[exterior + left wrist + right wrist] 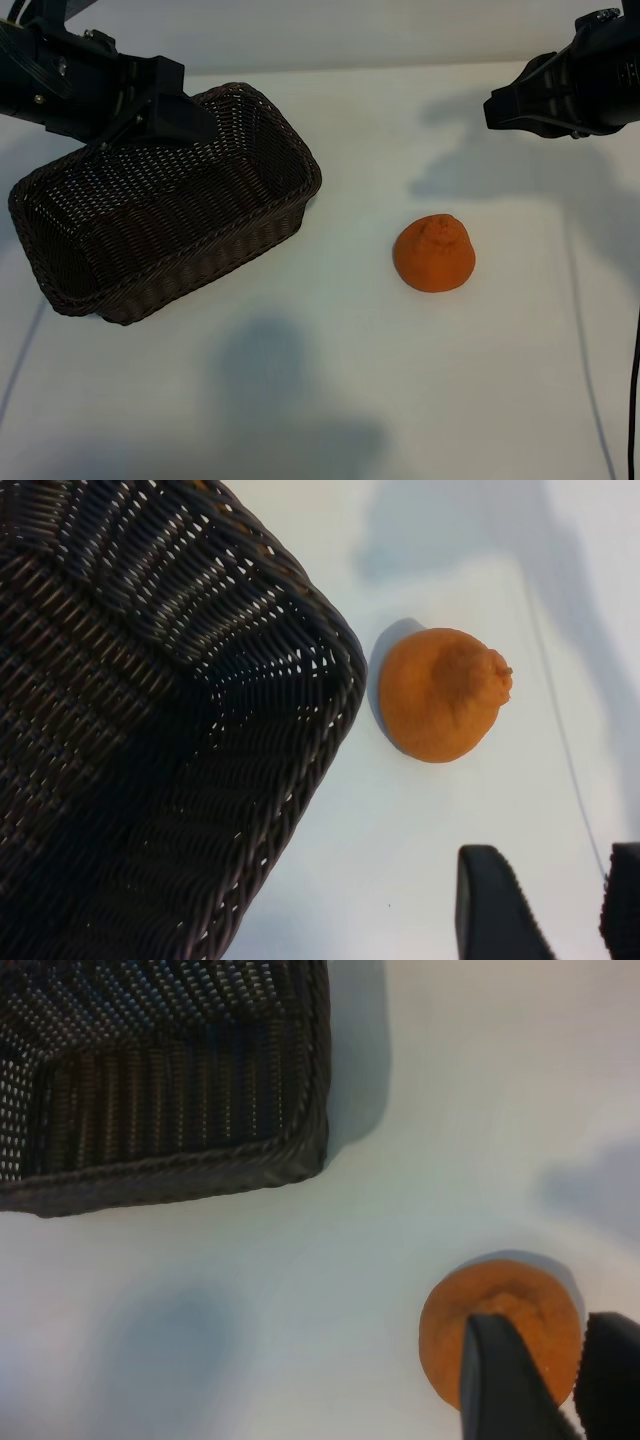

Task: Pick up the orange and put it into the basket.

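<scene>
The orange [435,253] rests on the white table, right of centre, its bumpy knob pointing up. The dark brown wicker basket [292,132] lies at the left, tilted diagonally and holding nothing. My left gripper [195,122] hovers above the basket's far rim; in the left wrist view the left gripper [560,910] is open with only bare table between its fingers [495,905], and the orange [440,695] lies beside the basket's corner [340,680]. My right gripper [497,108] hangs high at the back right. In the right wrist view the right gripper [565,1385] is open above the orange [450,1330].
The white table [300,380] stretches bare in front of the basket and the orange, with arm shadows across it. A thin seam line [590,380] runs along the right side. The basket's near wall [200,1165] shows in the right wrist view, well apart from the orange.
</scene>
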Controlling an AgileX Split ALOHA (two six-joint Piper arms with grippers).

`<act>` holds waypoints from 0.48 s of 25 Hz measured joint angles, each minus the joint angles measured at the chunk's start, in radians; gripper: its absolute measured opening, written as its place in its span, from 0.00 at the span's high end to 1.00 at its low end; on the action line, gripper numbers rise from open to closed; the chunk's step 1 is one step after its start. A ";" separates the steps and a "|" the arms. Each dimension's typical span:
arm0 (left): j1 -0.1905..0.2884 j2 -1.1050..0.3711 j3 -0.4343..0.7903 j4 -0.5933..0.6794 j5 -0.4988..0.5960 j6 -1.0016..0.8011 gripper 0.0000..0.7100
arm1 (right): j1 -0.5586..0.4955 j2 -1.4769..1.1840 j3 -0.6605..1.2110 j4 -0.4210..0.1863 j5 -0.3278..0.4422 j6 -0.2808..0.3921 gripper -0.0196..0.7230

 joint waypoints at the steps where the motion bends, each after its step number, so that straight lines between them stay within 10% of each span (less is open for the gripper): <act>1: 0.000 0.000 0.000 -0.001 0.000 0.000 0.54 | 0.000 0.000 0.000 0.000 0.000 0.000 0.66; 12: 0.000 0.000 0.000 -0.002 -0.013 0.001 0.54 | 0.000 0.000 0.000 0.000 0.000 0.000 0.66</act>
